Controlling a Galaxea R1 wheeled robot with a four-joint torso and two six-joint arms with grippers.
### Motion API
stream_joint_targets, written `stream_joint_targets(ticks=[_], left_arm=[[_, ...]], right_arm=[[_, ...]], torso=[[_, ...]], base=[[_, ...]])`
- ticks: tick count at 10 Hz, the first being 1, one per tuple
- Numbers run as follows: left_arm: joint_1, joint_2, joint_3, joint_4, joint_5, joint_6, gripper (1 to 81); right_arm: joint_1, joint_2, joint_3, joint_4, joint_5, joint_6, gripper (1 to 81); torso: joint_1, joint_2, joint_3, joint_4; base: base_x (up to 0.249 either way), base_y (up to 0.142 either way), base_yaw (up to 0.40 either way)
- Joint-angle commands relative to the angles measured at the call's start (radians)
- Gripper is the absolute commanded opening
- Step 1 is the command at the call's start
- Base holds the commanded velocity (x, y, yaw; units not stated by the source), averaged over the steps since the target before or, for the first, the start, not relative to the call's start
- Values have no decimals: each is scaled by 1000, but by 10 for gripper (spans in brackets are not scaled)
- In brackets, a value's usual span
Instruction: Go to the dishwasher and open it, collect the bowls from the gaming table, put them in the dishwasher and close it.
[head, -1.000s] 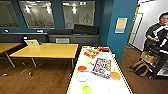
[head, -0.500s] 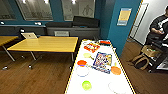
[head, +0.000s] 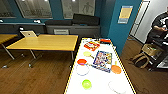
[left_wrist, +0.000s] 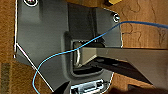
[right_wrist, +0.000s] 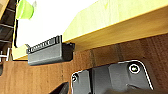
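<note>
- In the head view, we find the gaming table running from the centre of the frame down to the lower right edge; its top is white with a yellow rim.
- On this table we identify a green bowl near the bottom edge of the frame, a white bowl above it, and a red-orange bowl just beside the white one.
- An orange dish lies toward the table's right rim, beside a colourful centre graphic.
- A wooden table stands at centre left, with a laptop at its far corner.
- A person stands at the right edge of the frame.
- In the right wrist view, we see the yellow edge of the gaming table and a black slot housing below it, above a wooden floor.
- In the left wrist view, a blue cable crosses the robot's dark plate.
- We cannot tell the state of the left or right jaws.
</note>
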Motion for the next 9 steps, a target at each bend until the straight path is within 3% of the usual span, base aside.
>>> stream_joint_targets(ticks=[1, 4, 5, 9], left_arm=[[-16, -10, 12, 8, 69, 1, 811], [-16, 2, -10, 8, 69, 1, 811], [-14, 4, -13, 8, 69, 1, 811], [-16, 7, -22, 8, 69, 1, 811]], right_arm=[[217, -153, 104, 6, -154, 105, 811], [347, -187, 120, 6, -266, 175, 811], [390, -193, 121, 7, -297, 188, 811], [487, -196, 121, 13, -380, 214, 811]], torso=[[0, 0, 0, 0], [0, 0, 0, 0], [0, 0, -39, 0], [0, 1, -99, 0]], base=[[0, 0, 0], [0, 0, 0], [0, 0, 0], [0, 0, 0]])
